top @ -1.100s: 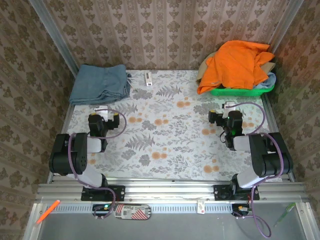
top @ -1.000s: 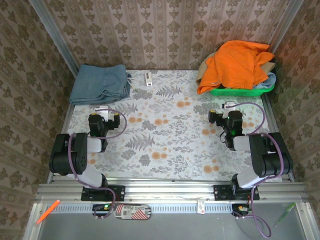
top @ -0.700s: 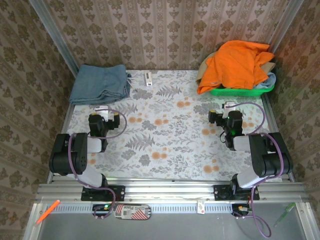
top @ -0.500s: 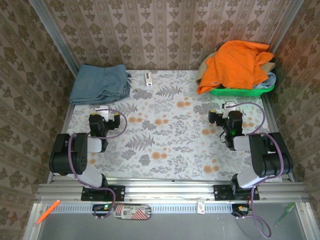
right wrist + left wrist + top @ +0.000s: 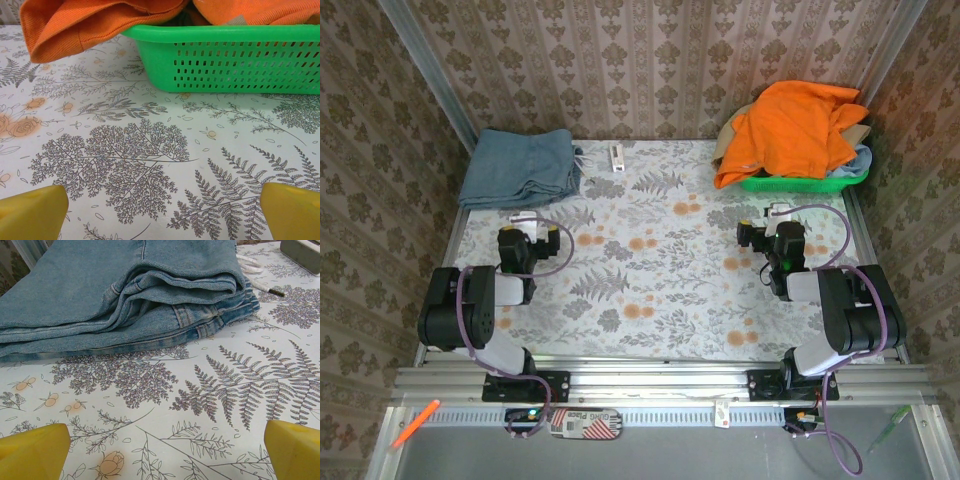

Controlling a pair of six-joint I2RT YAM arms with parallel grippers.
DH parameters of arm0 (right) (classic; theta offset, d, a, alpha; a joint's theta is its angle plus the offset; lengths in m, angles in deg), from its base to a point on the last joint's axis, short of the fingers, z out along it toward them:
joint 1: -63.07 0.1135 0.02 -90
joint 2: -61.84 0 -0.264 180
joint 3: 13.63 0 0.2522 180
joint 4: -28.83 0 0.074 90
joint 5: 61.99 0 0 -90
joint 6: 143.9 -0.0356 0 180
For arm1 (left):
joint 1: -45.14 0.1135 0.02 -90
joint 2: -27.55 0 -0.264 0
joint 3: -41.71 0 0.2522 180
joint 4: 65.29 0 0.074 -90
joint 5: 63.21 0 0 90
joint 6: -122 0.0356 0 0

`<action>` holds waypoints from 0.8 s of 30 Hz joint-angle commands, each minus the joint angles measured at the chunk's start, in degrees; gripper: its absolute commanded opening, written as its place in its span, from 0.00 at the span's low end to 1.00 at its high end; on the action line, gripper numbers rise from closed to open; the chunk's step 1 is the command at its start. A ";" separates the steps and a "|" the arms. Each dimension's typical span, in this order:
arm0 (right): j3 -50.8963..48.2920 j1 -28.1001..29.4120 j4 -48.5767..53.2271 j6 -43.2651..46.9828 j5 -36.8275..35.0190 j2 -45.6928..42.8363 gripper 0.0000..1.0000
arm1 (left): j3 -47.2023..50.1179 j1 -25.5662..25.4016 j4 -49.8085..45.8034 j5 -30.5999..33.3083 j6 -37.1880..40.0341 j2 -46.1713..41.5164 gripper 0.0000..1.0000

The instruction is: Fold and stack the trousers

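The bright orange trousers [image 5: 790,125] lie heaped in a green basket [image 5: 800,184] at the table's back right, one part hanging over the basket's left rim [image 5: 90,25]. My right gripper [image 5: 778,222] hovers above the table just in front of that basket, open, with nothing between its yellow fingertips [image 5: 32,212]. My left gripper [image 5: 524,226] sits on the left side, open and empty, its yellow fingertips [image 5: 35,452] wide apart above the flowered cloth.
A folded blue denim garment [image 5: 518,166] lies at the back left, right ahead of the left gripper [image 5: 125,295]. A small white box [image 5: 617,156] stands at the back middle. Patterned walls close in three sides. The green basket's perforated wall [image 5: 235,62] stands near the right gripper.
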 commanded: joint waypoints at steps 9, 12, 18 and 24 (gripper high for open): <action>0.42 0.33 -0.75 -0.30 -1.92 -0.04 1.00 | -0.57 -0.64 1.80 1.05 1.38 -0.53 1.00; 0.51 0.34 -0.67 -0.33 -1.89 0.04 1.00 | -0.77 -0.47 1.31 0.67 1.29 -0.61 1.00; 0.42 0.13 -0.83 -0.50 -1.67 0.04 1.00 | -1.17 1.82 0.46 -1.89 -0.80 -0.63 1.00; 2.47 2.80 5.26 0.82 -9.62 -4.59 1.00 | -3.05 0.31 -6.77 5.44 -1.29 -5.52 1.00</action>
